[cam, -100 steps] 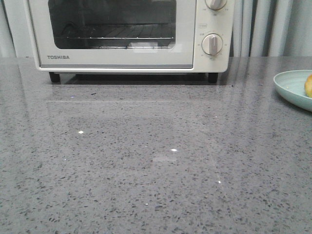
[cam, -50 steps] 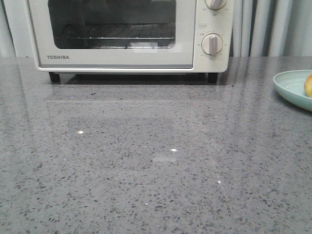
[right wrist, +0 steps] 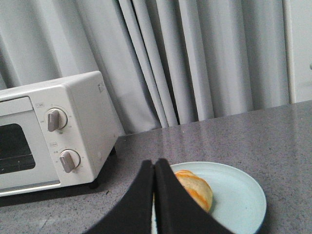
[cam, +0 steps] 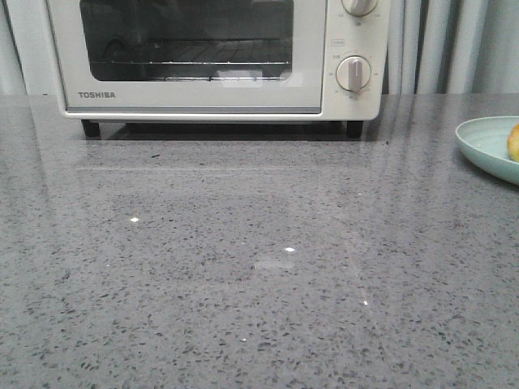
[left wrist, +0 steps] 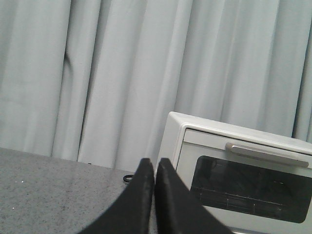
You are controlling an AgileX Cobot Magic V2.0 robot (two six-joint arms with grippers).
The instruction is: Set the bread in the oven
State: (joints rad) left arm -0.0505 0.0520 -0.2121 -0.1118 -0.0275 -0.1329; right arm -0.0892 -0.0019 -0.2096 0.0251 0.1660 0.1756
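Note:
The cream-white TOSHIBA oven (cam: pixel 203 101) stands at the back of the table with its glass door closed; it also shows in the left wrist view (left wrist: pixel 234 180) and the right wrist view (right wrist: pixel 58 131). The bread (right wrist: pixel 197 189) lies on a pale green plate (right wrist: pixel 239 200); in the front view only a sliver of it (cam: pixel 513 142) shows at the right edge. My right gripper (right wrist: pixel 154 163) is shut and empty, above the plate's near side, partly hiding the bread. My left gripper (left wrist: pixel 154 162) is shut and empty, left of the oven. Neither gripper shows in the front view.
The plate (cam: pixel 486 146) sits at the table's right edge in the front view. The grey speckled countertop (cam: pixel 243 259) stretches in front of the oven. Grey curtains (left wrist: pixel 97 73) hang behind the table. A small black ring (left wrist: pixel 127 178) lies left of the oven.
The bread's visible sliver at the right edge looks the same. Nothing has visibly moved.

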